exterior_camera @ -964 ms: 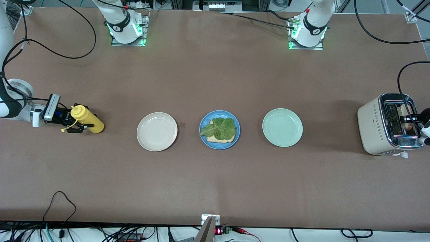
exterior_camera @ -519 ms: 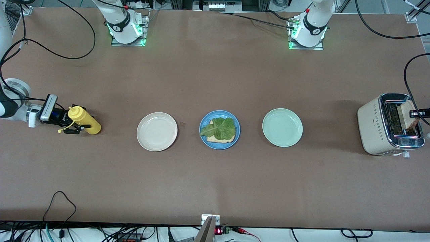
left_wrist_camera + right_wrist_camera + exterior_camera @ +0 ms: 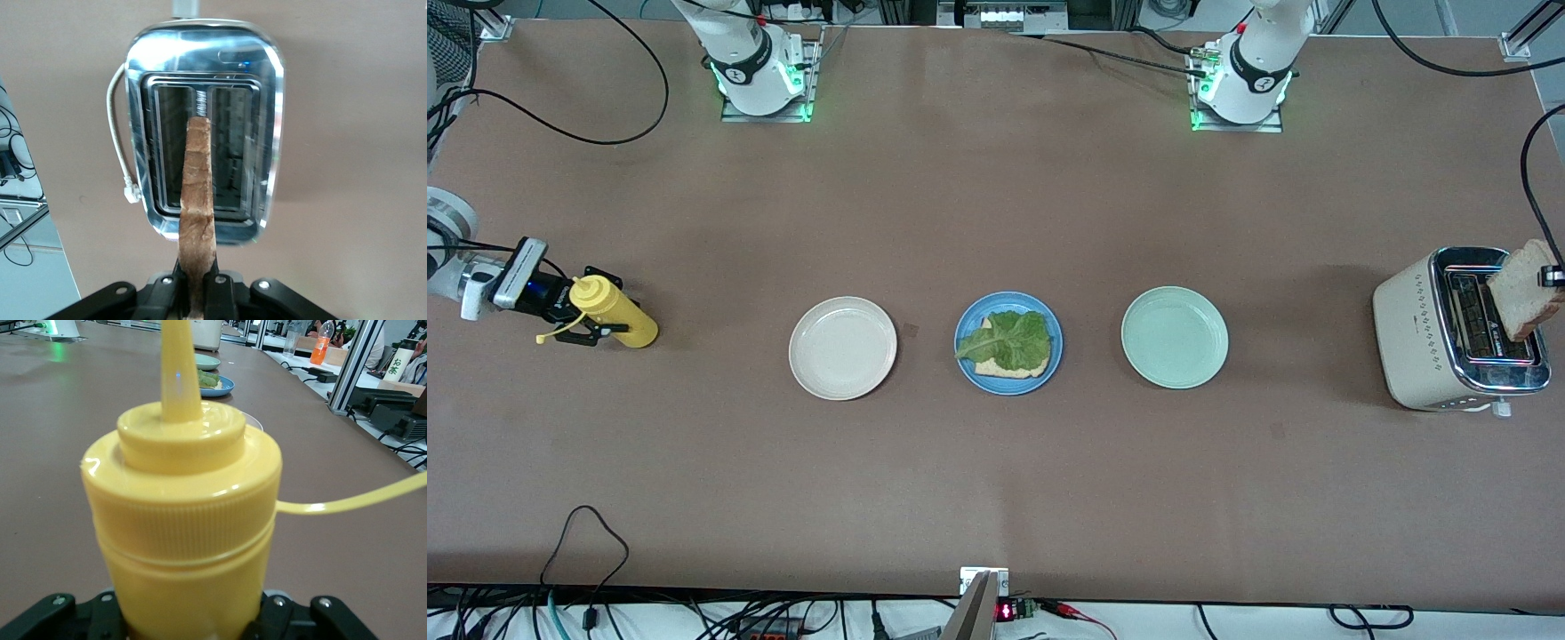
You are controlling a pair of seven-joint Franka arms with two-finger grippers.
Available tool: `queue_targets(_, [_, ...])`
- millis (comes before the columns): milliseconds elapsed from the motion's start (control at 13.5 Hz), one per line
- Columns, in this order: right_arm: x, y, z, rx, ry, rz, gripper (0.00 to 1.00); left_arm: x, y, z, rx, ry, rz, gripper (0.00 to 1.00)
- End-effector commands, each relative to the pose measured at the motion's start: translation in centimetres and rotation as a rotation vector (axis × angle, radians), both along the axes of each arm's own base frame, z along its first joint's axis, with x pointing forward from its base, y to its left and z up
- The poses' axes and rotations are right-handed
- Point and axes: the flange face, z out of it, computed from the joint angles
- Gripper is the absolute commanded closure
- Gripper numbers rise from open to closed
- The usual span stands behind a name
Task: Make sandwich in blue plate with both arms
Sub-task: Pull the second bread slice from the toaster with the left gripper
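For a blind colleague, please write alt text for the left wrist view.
The left hand, shut on a toast slice, holds it edge-on above a shiny toaster with two open slots. The toaster stands on a brown table, and a white cord curves along one side.

The left gripper (image 3: 195,293) hangs in the air over the toaster (image 3: 1458,331) at the left arm's end of the bench, its jaws clamped edge-on against a slice of toast (image 3: 1523,288) lifted clear of the slots. The right gripper (image 3: 580,313) sits low at the right arm's end of the bench, wrist turned sideways, jaws pressed on either side of a yellow squeeze bottle (image 3: 614,311) that leans over.
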Motion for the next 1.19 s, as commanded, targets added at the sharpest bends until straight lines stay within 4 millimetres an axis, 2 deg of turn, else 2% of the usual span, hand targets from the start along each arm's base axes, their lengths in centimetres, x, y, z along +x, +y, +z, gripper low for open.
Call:
queue_targets(0, [0.3,0.2,0.4,0.026,-0.005,-0.012,0.0,0.5,-4.6,3.1,-0.05,0.013,-0.069,1.0])
queue_targets(74, [0.5,-0.1,0.5,0.022,-0.002,-0.02,0.0,0.9,-7.1,3.8,-0.065,0.01,-0.108,1.0])
queue_targets(223, [1.3,-1.8,2.1,0.004,0.016,-0.062,0.0,1.3,-12.6,5.1,-0.096,-0.003,-0.179,0.99])
queue_targets(297, [1.3,-3.4,3.0,-0.013,0.035,-0.09,0.0,1.5,-14.9,5.3,-0.155,-0.017,-0.181,0.99])
queue_targets(371, [1.5,-4.8,4.0,-0.034,0.035,-0.106,0.0,1.6,-16.5,5.1,-0.228,-0.025,-0.146,0.99])
queue_targets(445, [0.8,-7.0,4.6,-0.053,0.035,-0.13,0.0,1.7,-17.9,4.6,-0.3,-0.022,-0.084,0.98])
queue_targets(593, [0.5,-9.8,7.2,-0.078,0.009,-0.144,0.0,2.5,-22.7,2.3,-0.379,0.032,-0.084,0.98])
queue_targets(668, [0.2,-11.7,9.3,-0.12,0.005,-0.17,0.0,2.6,-25.1,1.7,-0.401,0.051,-0.091,0.98])
queue_targets(742, [-0.2,-12.9,12.4,-0.178,0.021,-0.183,0.0,2.5,-28.2,1.1,-0.442,0.073,-0.098,0.97])
queue_targets(890, [-0.3,-13.5,19.9,-0.308,0.067,-0.204,0.0,2.7,-32.4,-1.1,-0.581,0.15,-0.038,0.96])
queue_targets(1039, [-0.3,-12.0,26.8,-0.408,0.151,-0.265,0.0,4.0,-34.4,-3.4,-0.758,0.188,0.032,0.95])
queue_targets(1113, [0.2,-10.1,30.2,-0.453,0.184,-0.288,0.0,4.7,-35.1,-3.9,-0.838,0.166,0.074,0.95])
